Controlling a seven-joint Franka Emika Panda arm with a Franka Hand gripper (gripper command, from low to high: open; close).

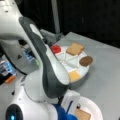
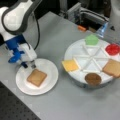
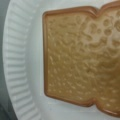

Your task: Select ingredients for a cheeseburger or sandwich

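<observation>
One tan-brown toast square (image 2: 37, 77) lies flat on the round white plate (image 2: 51, 82) with nothing on top of it; it fills the wrist view (image 3: 82, 60). My gripper (image 2: 28, 66) hangs open just above the plate's far left rim, beside the toast and holding nothing. The other ingredients sit in the white divided tray (image 2: 93, 58): green lettuce (image 2: 91, 39), red tomato (image 2: 113, 49), a second toast (image 2: 112, 68), brown patty (image 2: 93, 79) and yellow cheese (image 2: 70, 65). In a front view the arm hides the gripper, and the plate's toast (image 1: 82, 115) shows at the bottom.
The divided tray (image 1: 72, 61) stands about a hand's width from the plate (image 1: 96, 106) on the grey table. Metal framing and an orange item (image 2: 81, 28) lie behind the tray. A dark perforated surface (image 2: 15, 110) borders the table at a front view's bottom left.
</observation>
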